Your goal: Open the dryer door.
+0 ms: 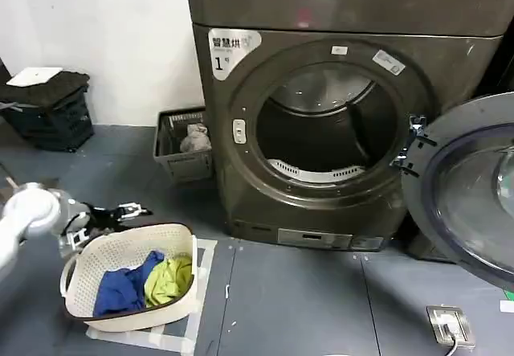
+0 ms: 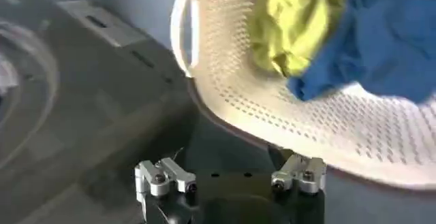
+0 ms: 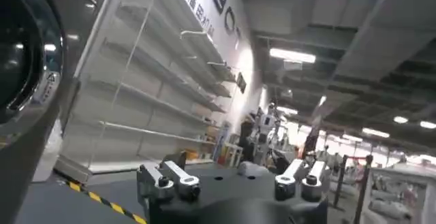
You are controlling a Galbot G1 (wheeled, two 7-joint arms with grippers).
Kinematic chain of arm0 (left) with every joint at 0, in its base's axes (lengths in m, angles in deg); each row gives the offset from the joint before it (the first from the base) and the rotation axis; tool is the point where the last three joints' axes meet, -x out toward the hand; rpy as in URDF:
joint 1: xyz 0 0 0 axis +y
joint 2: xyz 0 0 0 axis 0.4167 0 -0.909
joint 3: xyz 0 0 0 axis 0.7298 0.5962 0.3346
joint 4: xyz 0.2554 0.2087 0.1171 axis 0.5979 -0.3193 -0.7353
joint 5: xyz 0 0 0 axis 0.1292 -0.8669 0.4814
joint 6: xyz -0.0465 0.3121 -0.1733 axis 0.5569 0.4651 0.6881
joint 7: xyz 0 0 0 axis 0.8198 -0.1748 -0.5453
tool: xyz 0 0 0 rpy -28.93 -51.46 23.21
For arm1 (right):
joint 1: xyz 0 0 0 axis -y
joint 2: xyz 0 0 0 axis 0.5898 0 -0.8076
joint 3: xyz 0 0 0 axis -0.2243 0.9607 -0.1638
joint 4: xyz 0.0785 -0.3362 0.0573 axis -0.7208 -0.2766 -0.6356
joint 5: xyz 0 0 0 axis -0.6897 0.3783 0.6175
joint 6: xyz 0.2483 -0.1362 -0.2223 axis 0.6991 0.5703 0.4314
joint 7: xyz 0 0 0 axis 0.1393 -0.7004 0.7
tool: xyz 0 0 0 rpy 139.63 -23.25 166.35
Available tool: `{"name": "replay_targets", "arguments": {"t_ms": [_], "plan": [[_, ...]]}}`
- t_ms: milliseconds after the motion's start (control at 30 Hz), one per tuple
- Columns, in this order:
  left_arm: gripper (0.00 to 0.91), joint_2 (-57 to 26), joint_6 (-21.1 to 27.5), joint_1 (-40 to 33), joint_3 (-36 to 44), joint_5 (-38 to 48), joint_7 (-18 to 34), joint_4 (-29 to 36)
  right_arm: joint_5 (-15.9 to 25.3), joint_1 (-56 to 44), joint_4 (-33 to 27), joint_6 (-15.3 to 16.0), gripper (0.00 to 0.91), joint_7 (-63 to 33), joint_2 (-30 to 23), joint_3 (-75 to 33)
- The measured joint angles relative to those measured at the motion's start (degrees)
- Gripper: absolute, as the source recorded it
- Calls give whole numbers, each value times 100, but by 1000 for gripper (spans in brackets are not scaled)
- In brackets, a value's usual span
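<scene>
The big round dryer door (image 1: 470,191) with its grey rim and dark glass is already swung wide open, out to the right side of the dark grey machine with the white "1" label (image 1: 227,53) — so the round drum hole (image 1: 328,124) shows, with its pale ribbed lip at the bottom. The door hangs on a hinge (image 1: 417,135) at the right edge of the hole. I think the door is heavy and stiff, because it is thick and has glass in it, and the smooth rim may be slippery; the glass could crack if it gets bumped hard. The best place to hold it looks like the outer rim on the side far from the hinge, not the glass. The left gripper (image 2: 230,176) is low on the left, just beside the cream plastic laundry basket with little holes (image 1: 128,251), and its fingers stand wide apart, holding nothing. Blue and yellow-green clothes (image 1: 144,282) lie in the basket. The right gripper (image 3: 231,181) is up in the air, facing away toward white shelves (image 3: 146,103), and it is also spread wide with nothing in it. The floor in front of the machine is free, but the basket edge is close to the left gripper, and a small grey bin (image 1: 183,143) sits by the wall — things to steer around.
</scene>
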Motion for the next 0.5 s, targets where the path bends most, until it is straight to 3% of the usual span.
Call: {"name": "replay_targets", "arguments": {"t_ms": [500], "plan": [[907,-242,6,348,84,-482,-107,83,12,50,122,13,907,27,-65,83]]}}
